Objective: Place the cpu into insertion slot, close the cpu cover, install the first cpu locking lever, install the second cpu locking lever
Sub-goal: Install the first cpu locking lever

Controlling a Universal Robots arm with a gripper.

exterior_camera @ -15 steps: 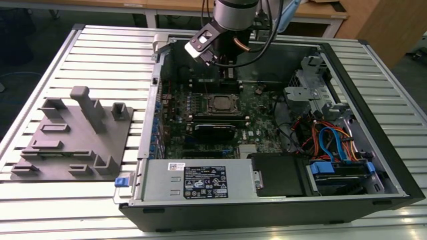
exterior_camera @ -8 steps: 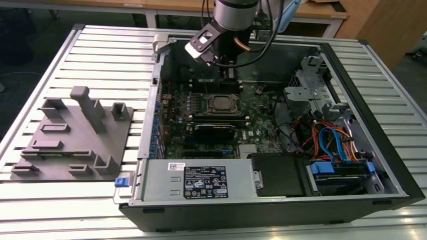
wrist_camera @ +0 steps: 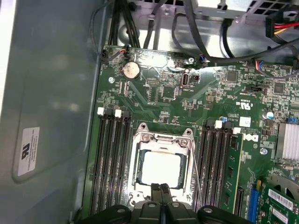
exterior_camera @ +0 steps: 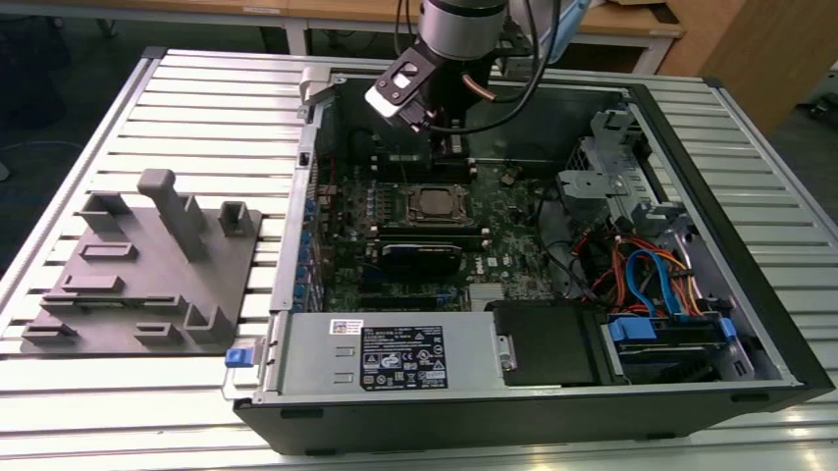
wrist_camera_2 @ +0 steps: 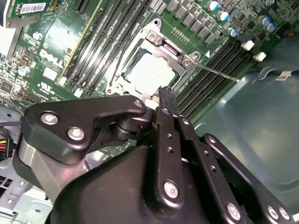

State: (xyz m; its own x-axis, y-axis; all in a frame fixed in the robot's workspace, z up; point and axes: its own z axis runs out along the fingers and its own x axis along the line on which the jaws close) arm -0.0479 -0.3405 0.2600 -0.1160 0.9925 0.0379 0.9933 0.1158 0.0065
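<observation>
Slatted metal forms the top of the desk (exterior_camera: 196,98). On it lies an open computer case (exterior_camera: 733,196), and a grey fixture tray (exterior_camera: 144,275) lies beside it toward the exterior view's left. The robot arm (exterior_camera: 461,39) reaches down into the case over the green motherboard (wrist_camera: 154,93).

In the first wrist view the cpu (wrist_camera: 161,169) sits flat inside the insertion slot (wrist_camera: 138,169), with its pale metal top facing up. The cpu cover (wrist_camera: 163,138) lies down around it, and the chip shows through the cut-out centre of the frame. The end effector (wrist_camera: 161,187) has its two fingertips pressed together, and nothing is visible between them. The tips stand over the edge of the cover, just beside the cpu. I cannot tell if they touch the metal.

In the second wrist view a thin metal locking lever (wrist_camera_2: 218,73) starts at one corner of the socket, and its free end reaches over the black memory slots (wrist_camera_2: 215,60). Whether this lever is hooked down is not clear to me. More memory slots (wrist_camera: 110,158) run along the other side of the socket. A round coin battery (wrist_camera: 131,70) sits on the board well apart from the socket.

In the exterior view a power supply (exterior_camera: 392,353) with a label fills the near part of the case, next to blue and orange cables (exterior_camera: 654,275).
</observation>
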